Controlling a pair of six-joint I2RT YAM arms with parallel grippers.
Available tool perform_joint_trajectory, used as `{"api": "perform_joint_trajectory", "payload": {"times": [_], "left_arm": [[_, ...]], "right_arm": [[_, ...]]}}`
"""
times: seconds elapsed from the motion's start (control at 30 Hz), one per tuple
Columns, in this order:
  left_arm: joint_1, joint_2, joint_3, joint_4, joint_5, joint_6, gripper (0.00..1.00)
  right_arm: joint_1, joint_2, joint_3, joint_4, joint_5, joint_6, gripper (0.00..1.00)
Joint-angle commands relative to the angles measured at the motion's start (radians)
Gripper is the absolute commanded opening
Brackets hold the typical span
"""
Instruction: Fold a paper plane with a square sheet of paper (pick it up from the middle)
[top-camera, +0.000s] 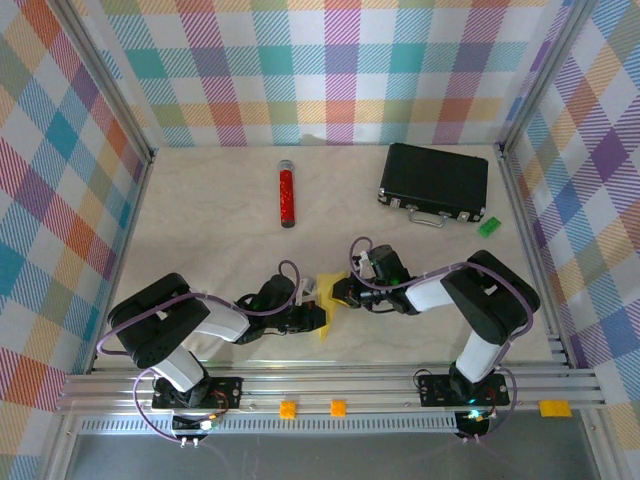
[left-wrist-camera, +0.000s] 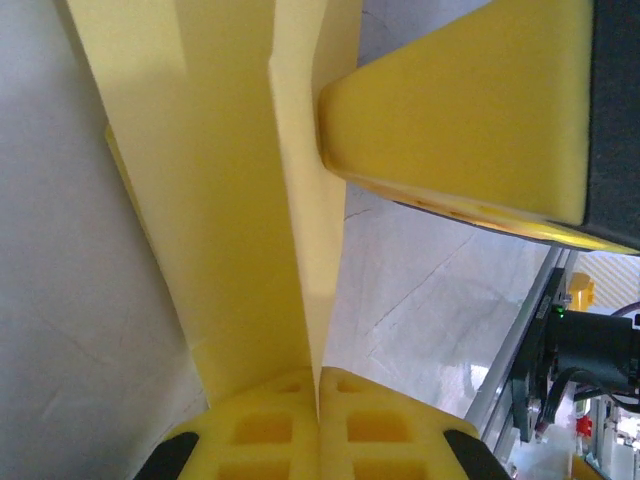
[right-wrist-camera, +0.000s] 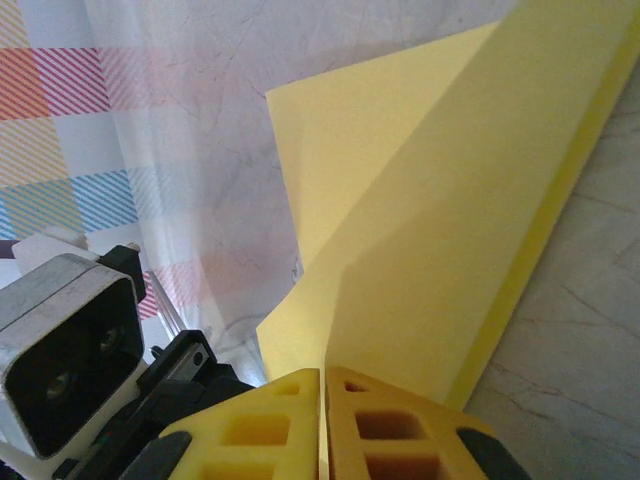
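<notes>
The square sheet of paper (top-camera: 325, 322) is bright yellow and folded into a narrow, creased shape. It stands on edge near the table's front middle. My left gripper (top-camera: 314, 312) reaches it from the left, my right gripper (top-camera: 338, 292) from the right. In the left wrist view the left gripper (left-wrist-camera: 320, 385) is shut on the paper's (left-wrist-camera: 230, 200) lower edge, and a right finger (left-wrist-camera: 450, 110) presses the fold further up. In the right wrist view the right gripper (right-wrist-camera: 323, 378) is slightly open around a paper (right-wrist-camera: 440, 220) layer, with a narrow gap between the pads.
A red cylinder (top-camera: 287, 195) lies at the back middle. A black case (top-camera: 434, 182) sits at the back right, with a small green block (top-camera: 488, 226) beside it. A metal rail (top-camera: 330, 385) runs along the front edge. Plaid walls close in three sides.
</notes>
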Motion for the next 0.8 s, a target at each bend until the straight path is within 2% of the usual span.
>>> {"api": "perform_joint_trajectory", "payload": {"times": [0.0, 0.77], "left_arm": [[0.022, 0.040, -0.057, -0.157, -0.066, -0.019, 0.00], [0.027, 0.111, -0.091, -0.124, -0.092, -0.096, 0.00]], "right_arm": [[0.008, 0.020, 0.030, 0.007, -0.028, -0.010, 0.11], [0.008, 0.109, 0.078, -0.056, -0.038, -0.025, 0.15]]}}
